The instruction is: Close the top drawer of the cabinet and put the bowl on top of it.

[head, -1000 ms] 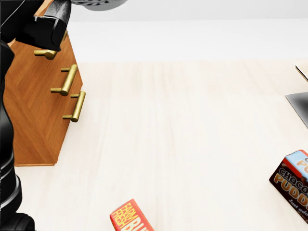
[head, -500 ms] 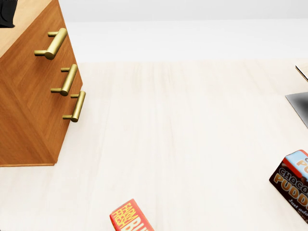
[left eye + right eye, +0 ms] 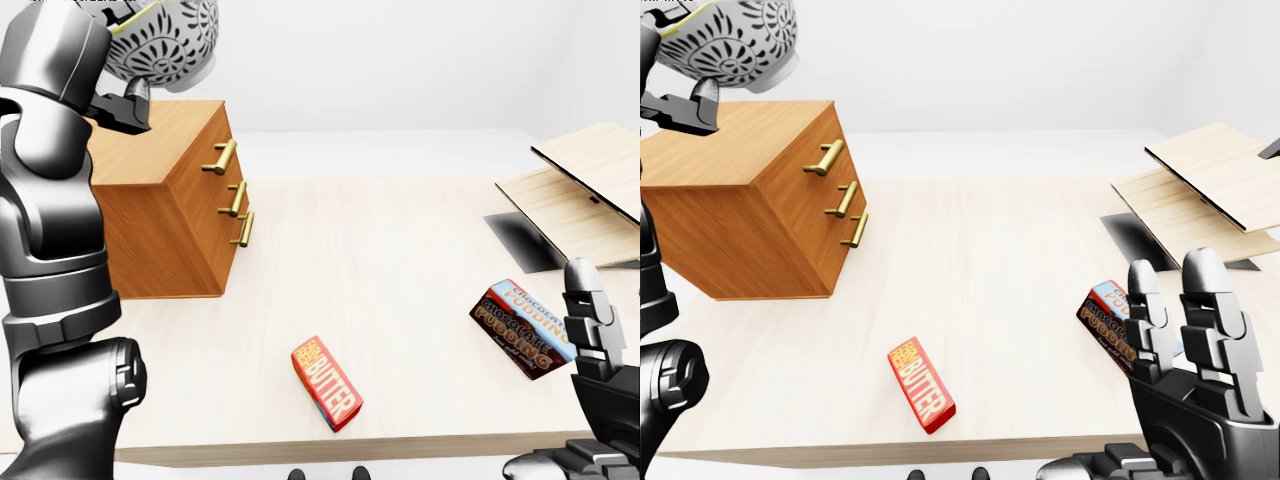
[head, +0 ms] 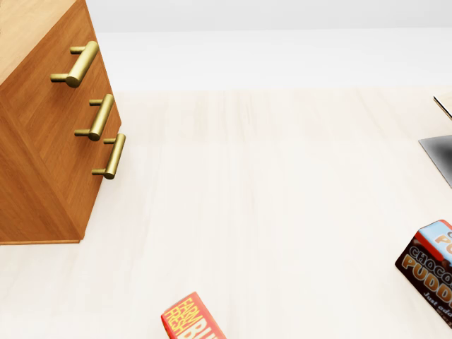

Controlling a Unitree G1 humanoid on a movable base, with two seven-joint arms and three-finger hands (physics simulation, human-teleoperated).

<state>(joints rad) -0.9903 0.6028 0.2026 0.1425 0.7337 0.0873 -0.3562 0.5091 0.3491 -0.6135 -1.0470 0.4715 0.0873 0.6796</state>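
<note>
The wooden cabinet (image 3: pixel 165 200) stands at the left of the table, its three brass-handled drawers all flush; the top handle (image 4: pixel 78 63) lines up with the two below. High above the cabinet's top, at the left-eye view's top left, hangs the black-and-white patterned bowl (image 3: pixel 165 40), tilted on its side. My left hand (image 3: pixel 125 97) is shut on the bowl from below, clear of the cabinet top. At the bottom right my right hand (image 3: pixel 1185 325) is raised, its fingers spread and holding nothing. Neither hand shows in the head view.
A red butter box (image 3: pixel 327 383) lies near the table's bottom edge. A chocolate pudding box (image 3: pixel 525 325) lies at the right, close to my right hand. Pale wooden boards (image 3: pixel 590 195) lean at the far right. The table's edge (image 3: pixel 350 445) runs along the bottom.
In the head view my left arm and hand, which covered the cabinet's top left corner, have lifted out of the picture with the bowl. The cabinet and boxes have not moved.
</note>
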